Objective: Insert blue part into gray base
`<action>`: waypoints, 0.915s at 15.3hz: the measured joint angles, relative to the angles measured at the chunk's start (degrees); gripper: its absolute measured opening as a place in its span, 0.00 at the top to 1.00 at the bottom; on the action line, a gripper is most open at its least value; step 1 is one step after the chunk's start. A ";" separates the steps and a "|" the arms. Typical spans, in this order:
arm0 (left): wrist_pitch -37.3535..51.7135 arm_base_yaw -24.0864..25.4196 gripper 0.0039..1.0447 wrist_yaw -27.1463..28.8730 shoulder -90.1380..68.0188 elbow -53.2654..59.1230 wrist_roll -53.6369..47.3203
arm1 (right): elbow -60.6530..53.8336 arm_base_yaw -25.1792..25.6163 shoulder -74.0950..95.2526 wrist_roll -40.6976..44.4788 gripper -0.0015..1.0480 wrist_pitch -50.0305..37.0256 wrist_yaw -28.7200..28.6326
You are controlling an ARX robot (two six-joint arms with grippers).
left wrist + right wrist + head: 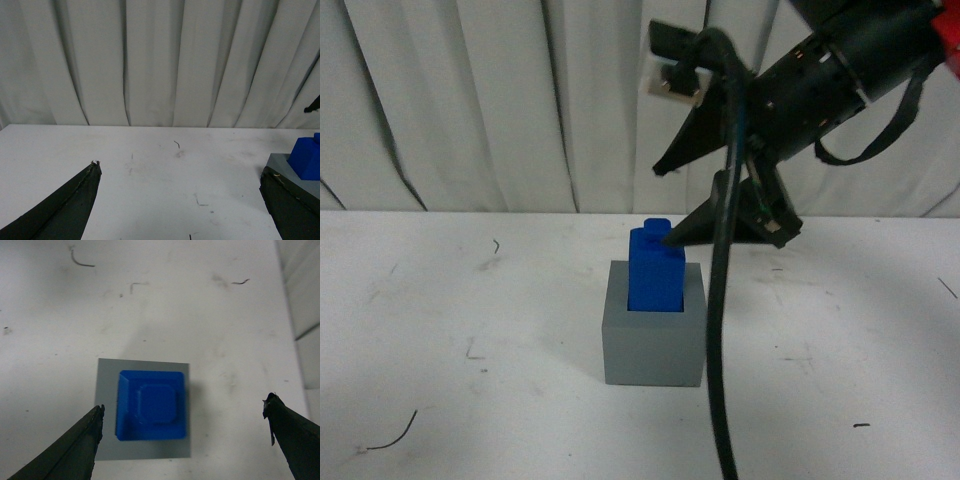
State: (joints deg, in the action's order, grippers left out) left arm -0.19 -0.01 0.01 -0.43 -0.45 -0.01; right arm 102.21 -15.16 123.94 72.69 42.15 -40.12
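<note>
Near edge: the white surface [470,420] is scuffed, and a thin black curled thread [390,432] lies on it at the front left.
Cable: a thick black cable [720,350] hangs from the right arm to the bottom of the front view, crossing in front of the cube's right side.
Left arm: the left gripper [180,170] is out of the front view. Its own camera shows it low over the surface with two black tapered jaws spread wide and nothing between them. One jaw overlaps a corner of the cube; contact cannot be told.
Base: the gray base [655,345], a matte gray cube with a square recess in its top face, sits flat on the surface near the middle.
Insert: the blue part [655,270], a small bright blue rectangular block with a square stud on top, stands upright inside the recess, with most of its height above the rim. From above, gray rim shows on every side of it.
Right arm: the right gripper [662,207] hangs over the block, angled down from the upper right. Its jaws are wide apart, one to each side, and hold nothing. The right wrist view shows a gap between each jaw and the block.
Backdrop: a white pleated curtain [470,100] hangs behind the surface's far edge.
</note>
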 joint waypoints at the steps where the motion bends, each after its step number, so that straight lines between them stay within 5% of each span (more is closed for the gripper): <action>1: 0.00 0.00 0.06 0.00 0.00 0.00 0.00 | -4.66 1.07 -3.91 -2.69 0.06 -7.45 -1.33; 3: 0.00 0.00 0.06 0.00 0.00 0.00 0.00 | -17.07 3.28 -13.44 -14.27 0.06 -31.06 -1.64; 7: 0.00 0.00 0.06 0.00 0.00 0.00 0.00 | -43.63 8.41 -27.45 -49.94 0.06 -76.74 13.25; 8: 0.00 0.00 0.06 0.00 0.00 0.00 0.00 | -60.28 10.75 -39.87 -66.10 0.24 -87.43 34.03; 11: 0.00 0.00 0.06 0.02 0.00 0.00 0.00 | -80.48 15.96 -56.06 -70.99 0.55 -88.08 40.79; 14: 0.02 0.00 0.06 -0.07 0.00 0.00 0.00 | -88.89 15.43 -65.07 -71.56 0.71 -83.73 40.26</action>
State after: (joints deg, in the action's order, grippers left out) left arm -0.16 -0.01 -0.05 -0.43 -0.45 -0.01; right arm 13.32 0.27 58.87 1.13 -41.58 0.14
